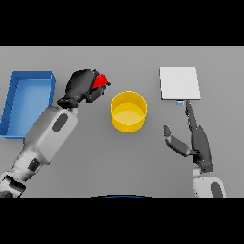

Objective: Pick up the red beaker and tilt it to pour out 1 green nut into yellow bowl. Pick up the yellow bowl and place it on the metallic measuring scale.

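Observation:
My left hand [82, 85] is curled round the red beaker [99, 82], of which only a small red part shows past the fingers. The beaker is held tilted just left of the yellow bowl [128, 111], level with its far rim. The bowl stands on the table's middle; no nut shows inside it. The metallic measuring scale [179, 83], a flat pale square, lies at the back right. My right hand [198, 140] rests open to the right of the bowl, fingers straight and pointing toward the scale's near edge, thumb spread to the left.
A blue rectangular tray [10, 110] sits at the far left of the table, beside my left forearm.

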`<action>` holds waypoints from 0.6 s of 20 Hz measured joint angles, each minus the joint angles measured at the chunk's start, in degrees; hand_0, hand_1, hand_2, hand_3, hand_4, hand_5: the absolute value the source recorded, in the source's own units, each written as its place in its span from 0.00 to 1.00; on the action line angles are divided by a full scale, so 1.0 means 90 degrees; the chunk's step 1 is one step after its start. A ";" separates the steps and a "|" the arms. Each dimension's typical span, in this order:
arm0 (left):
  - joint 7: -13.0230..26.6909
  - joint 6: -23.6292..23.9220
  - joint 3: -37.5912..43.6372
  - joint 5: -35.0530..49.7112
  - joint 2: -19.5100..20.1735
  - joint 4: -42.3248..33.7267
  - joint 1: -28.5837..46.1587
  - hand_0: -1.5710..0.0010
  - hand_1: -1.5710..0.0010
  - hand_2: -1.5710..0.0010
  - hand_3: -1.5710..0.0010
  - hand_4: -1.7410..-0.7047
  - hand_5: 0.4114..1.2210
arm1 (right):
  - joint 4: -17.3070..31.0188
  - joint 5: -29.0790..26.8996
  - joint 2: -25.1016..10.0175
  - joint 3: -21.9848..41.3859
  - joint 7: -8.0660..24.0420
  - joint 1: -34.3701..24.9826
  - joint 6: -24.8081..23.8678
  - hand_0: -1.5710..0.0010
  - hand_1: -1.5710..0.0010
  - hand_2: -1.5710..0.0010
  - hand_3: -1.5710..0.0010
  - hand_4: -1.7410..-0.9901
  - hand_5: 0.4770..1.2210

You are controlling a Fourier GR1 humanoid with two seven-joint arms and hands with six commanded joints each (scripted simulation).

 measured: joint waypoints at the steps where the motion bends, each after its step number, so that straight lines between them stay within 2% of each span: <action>1: 0.0062 -0.0039 -0.0213 -0.0268 0.0078 0.0067 -0.0197 0.00 0.00 0.00 0.00 0.00 0.91 | -0.0010 -0.0014 -0.0048 -0.0056 0.0013 -0.0026 -0.0016 1.00 1.00 1.00 1.00 0.64 0.29; 5: 0.0161 -0.0345 -0.0896 -0.0974 0.0309 0.0264 -0.0662 0.00 0.00 0.00 0.00 0.00 0.96 | -0.0187 -0.0024 -0.0034 -0.0011 0.0016 0.0030 0.0014 1.00 1.00 1.00 1.00 0.62 0.31; 7: 0.0085 -0.0442 -0.1187 -0.1252 0.0366 0.0456 -0.0858 0.00 0.00 0.00 0.00 0.09 0.98 | -0.0168 0.0064 0.0031 0.0055 0.0127 0.0022 -0.0025 1.00 1.00 1.00 1.00 0.61 0.31; 8: 0.0024 -0.0573 -0.1359 -0.1387 0.0413 0.0485 -0.0975 0.00 0.00 0.00 0.00 0.07 0.98 | -0.0166 -0.0002 0.0032 -0.0008 0.0122 -0.0025 -0.0046 1.00 1.00 1.00 1.00 0.61 0.30; 11: -0.0024 -0.1185 -0.1834 -0.1710 0.0538 0.0504 -0.1408 0.00 0.00 0.00 0.16 0.04 0.99 | -0.0018 -0.0110 0.0109 -0.0036 0.0066 -0.0056 -0.0027 1.00 1.00 1.00 1.00 0.60 0.28; 12: -0.0158 -0.1308 -0.1999 -0.1811 0.0568 0.0612 -0.1531 0.00 0.00 0.00 0.19 0.04 0.99 | 0.0035 -0.0144 0.0142 -0.0036 -0.0085 0.0036 -0.0025 1.00 1.00 1.00 1.00 0.60 0.27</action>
